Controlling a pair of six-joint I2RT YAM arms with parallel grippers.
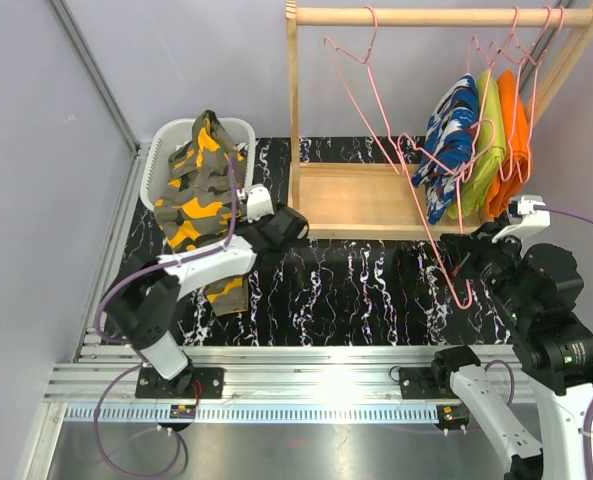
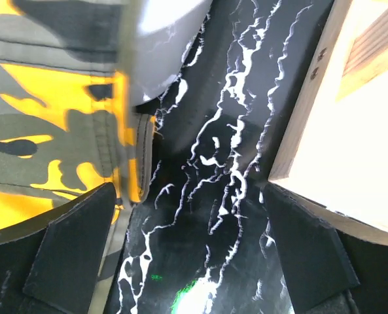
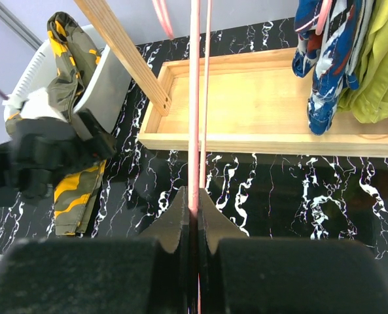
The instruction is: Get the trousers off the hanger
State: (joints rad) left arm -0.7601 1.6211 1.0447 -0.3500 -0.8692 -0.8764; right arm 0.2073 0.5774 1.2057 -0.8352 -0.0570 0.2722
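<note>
The right end effector (image 3: 194, 216) is clamped on a bare pink hanger (image 3: 195, 98). The blue trousers (image 1: 448, 140) hang vertically beyond it, toward the far right corner of the table (image 1: 336, 300), nearest this arm. The left end effector (image 2: 194, 258), spread wide, holds nothing.

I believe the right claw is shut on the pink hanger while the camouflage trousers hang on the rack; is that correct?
Not quite: the right claw is shut on the pink hanger, but the camouflage trousers are draped over the white basket, not hanging on the rack, as the top external view shows.
</note>
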